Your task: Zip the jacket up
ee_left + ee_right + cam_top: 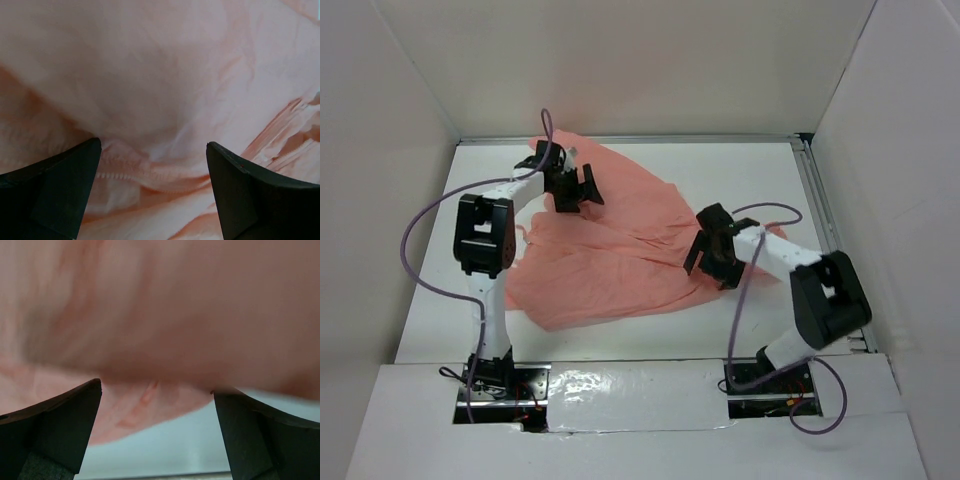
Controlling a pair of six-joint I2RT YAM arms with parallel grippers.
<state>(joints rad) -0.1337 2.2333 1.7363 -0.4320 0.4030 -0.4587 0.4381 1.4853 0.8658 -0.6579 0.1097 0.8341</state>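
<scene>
The salmon-pink jacket (620,245) lies crumpled across the middle of the white table. My left gripper (582,189) is open over its far left part. In the left wrist view the fabric (160,75) fills the frame and a run of zipper teeth (150,181) lies between my open fingers (65,190). My right gripper (708,262) is open at the jacket's right edge. In the right wrist view the jacket (160,315) is close and blurred above the open fingers (250,435), with its edge over the bare table (165,450).
White walls enclose the table on three sides. A metal rail (820,215) runs along the right edge. Purple cables (420,225) loop from both arms. The arm bases (500,385) sit at the near edge.
</scene>
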